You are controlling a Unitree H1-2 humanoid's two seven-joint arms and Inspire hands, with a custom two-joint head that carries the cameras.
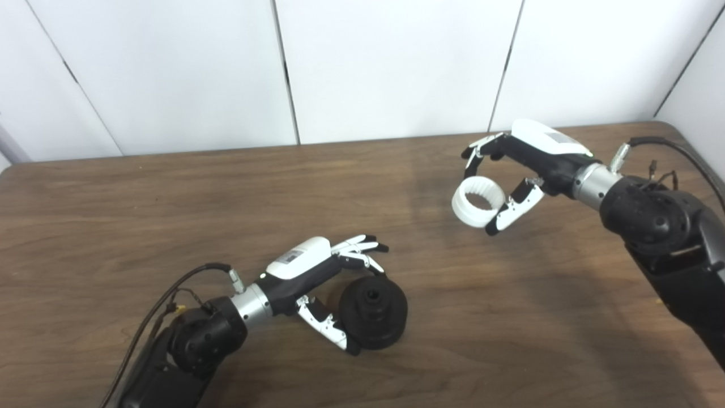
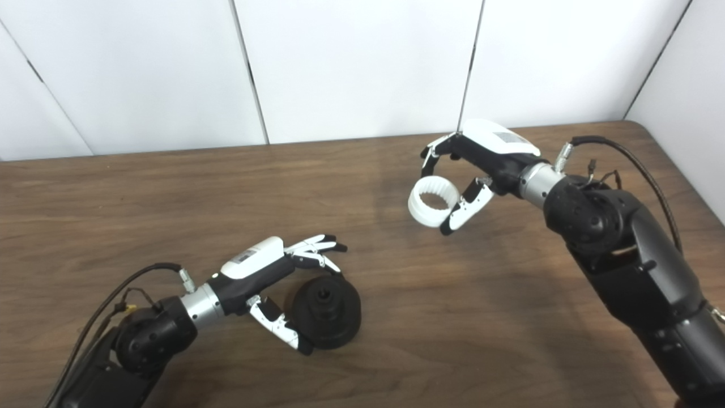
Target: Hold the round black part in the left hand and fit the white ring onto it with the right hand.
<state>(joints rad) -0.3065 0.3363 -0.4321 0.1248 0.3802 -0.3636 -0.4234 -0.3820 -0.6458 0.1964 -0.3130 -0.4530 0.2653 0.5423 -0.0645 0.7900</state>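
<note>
We held the round black part (image 1: 374, 310) in our left hand (image 1: 317, 277), near the front edge of the brown surface (image 1: 113, 215). Our left fingers (image 1: 362, 249) curled round its far side and our thumb pressed from the near side, so it was clamped between them. It was upright with its wide base down, and its face and little middle hole pointing up. We could not tell if it touched the surface.

Our right hand (image 2: 481, 164) held the white ring (image 2: 434, 201) up near the back right of the surface, well apart from the black part. The ring was pinched between the fingers above and the thumb below.

We thought the ring could slip, because only the tips held it. If the ring came in tilted, it might jam on the black part or push it out of our left hand.
</note>
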